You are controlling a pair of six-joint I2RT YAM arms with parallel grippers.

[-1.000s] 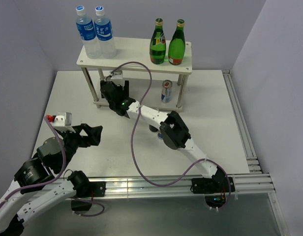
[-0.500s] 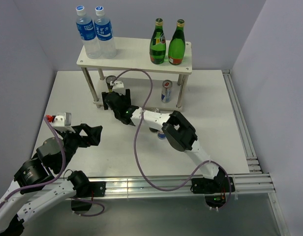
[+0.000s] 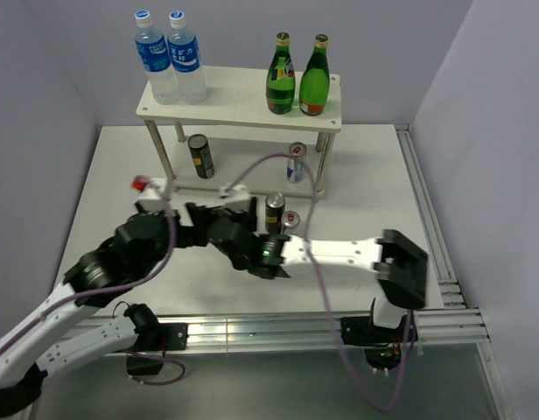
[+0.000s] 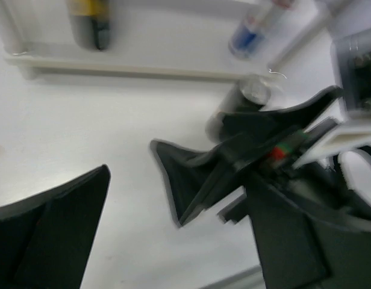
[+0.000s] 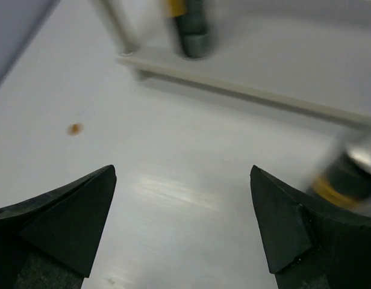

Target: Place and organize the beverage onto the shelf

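Observation:
The white shelf (image 3: pixel 243 96) carries two green bottles (image 3: pixel 297 77) on its top board. On its lower board stand a dark can (image 3: pixel 199 156) and a silver-blue can (image 3: pixel 296 162). A second dark can (image 3: pixel 274 212) and a second silver-blue can (image 3: pixel 290 220) stand on the table in front of the shelf. My right gripper (image 3: pixel 219 214) is open and empty, left of these two cans. My left gripper (image 3: pixel 186 234) is open and empty, close beside the right one. The right wrist view shows its gripper (image 5: pixel 182 174) over bare table, the shelved dark can (image 5: pixel 191 24) ahead.
Two clear water bottles (image 3: pixel 171 57) with blue labels stand on the top board's left end. A purple cable (image 3: pixel 309 201) loops over the table beside the loose cans. In the left wrist view the right gripper's fingers (image 4: pixel 197 180) lie just ahead of my left gripper (image 4: pixel 179 201).
My right gripper let go of the dark can on the lower board and drew back toward the near side. My left arm swung forward and right, up beside the right gripper.

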